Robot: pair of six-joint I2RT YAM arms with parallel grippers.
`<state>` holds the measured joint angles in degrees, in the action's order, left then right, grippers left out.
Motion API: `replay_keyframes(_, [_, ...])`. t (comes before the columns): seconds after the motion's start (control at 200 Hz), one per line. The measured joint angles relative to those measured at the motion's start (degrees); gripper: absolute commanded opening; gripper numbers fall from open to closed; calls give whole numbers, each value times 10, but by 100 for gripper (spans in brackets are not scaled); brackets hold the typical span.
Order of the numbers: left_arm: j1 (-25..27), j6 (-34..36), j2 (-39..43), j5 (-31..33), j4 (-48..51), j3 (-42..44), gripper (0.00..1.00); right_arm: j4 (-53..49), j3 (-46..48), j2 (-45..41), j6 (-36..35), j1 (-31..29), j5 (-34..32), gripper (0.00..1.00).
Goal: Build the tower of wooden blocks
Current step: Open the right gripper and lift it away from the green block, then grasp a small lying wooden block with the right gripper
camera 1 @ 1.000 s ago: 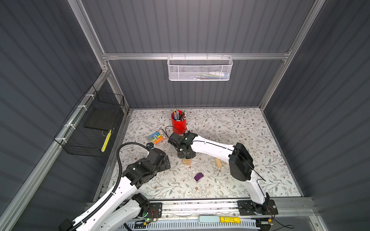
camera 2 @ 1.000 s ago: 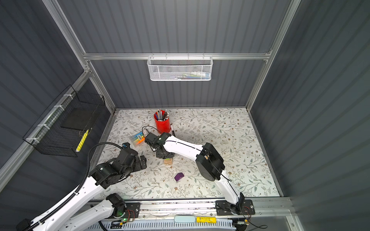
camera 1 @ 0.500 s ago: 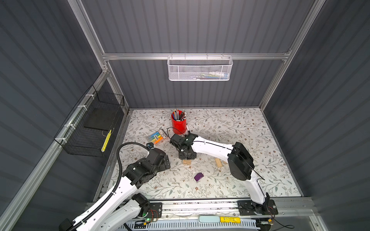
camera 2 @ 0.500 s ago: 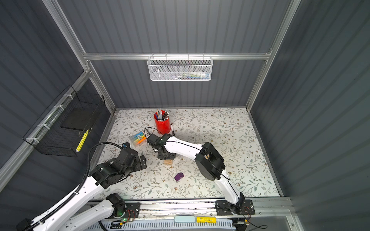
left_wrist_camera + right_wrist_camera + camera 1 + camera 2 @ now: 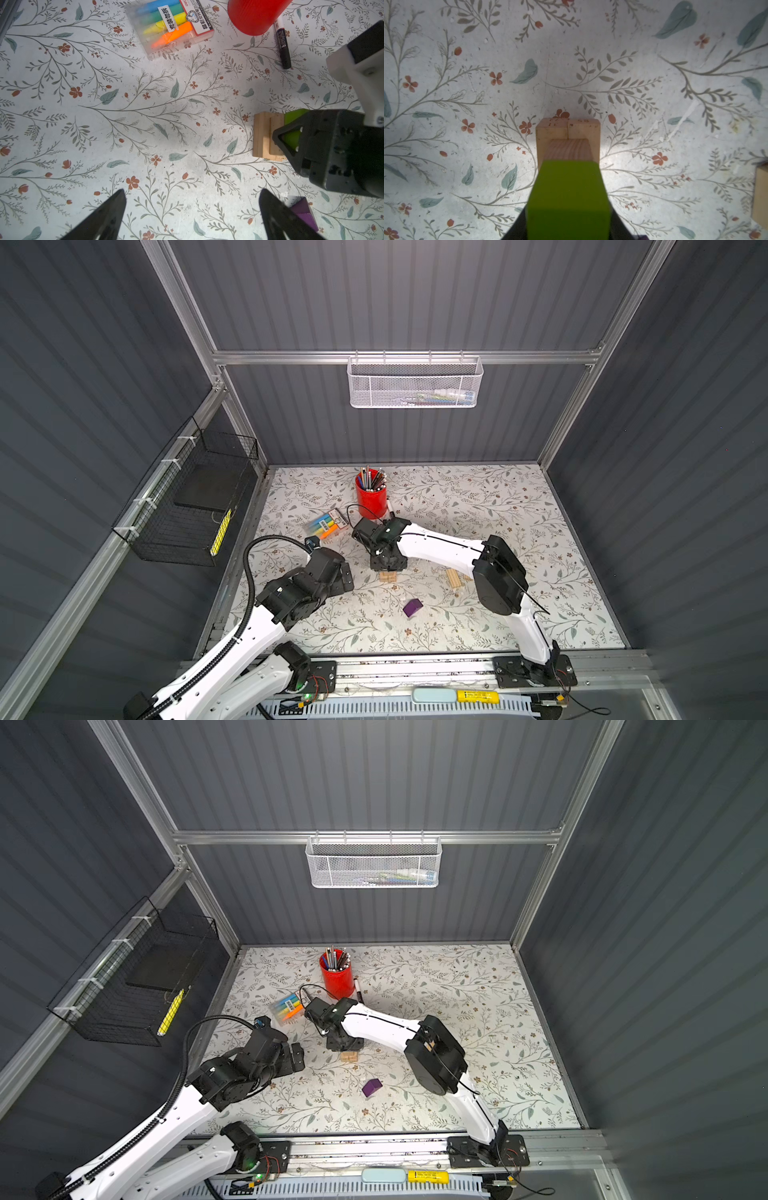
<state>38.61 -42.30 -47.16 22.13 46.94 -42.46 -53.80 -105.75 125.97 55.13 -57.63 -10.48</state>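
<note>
Near the middle of the floral mat, under the wrist of the right arm: the wood block tower, low, only two layers showing. Directly over it the right gripper is clamped on the lime-green block. Step in hand, by my reading: seating the green block on top of the pale plank lying there. To do it well, keep the block level and centred over that plank, resting on top of it, with its ends flush over the layer beneath. Lower straight down, release only once it bears weight, then lift vertically so the fingers don't drag the block. Whether it has touched down I cannot tell; the wrist view hides its underside. Tower's look: bottom pair of pale blocks side by side, faint scribbled marks on them, edges square, the one grainy plank on top; nothing visibly skewed. Outward: purple block alone on the mat, nearer the robot's base; loose pale planks bunched by the right arm's elbow. To the left the left gripper hangs spread wide and empty, well apart from the stack. Behind: red pencil cup, highlighter pack, black marker.
</note>
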Motion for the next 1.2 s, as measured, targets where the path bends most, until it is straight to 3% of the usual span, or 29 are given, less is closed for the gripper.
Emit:
replay_keyframes(0.28, [0,0,0,0,4,-7,100,3,7,-20,-3,-1,2,61])
replay_keyframes(0.57, [0,0,0,2,10,-29,100,35,76,-165,-19,-2,-5,75])
replay_keyframes(0.891, [0,14,-30,-39,-12,-62,100,77,231,-347,-65,12,-40,89])
replay_keyframes(1.201, [25,29,-79,-100,-80,-63,100,114,433,-471,-106,91,-32,99])
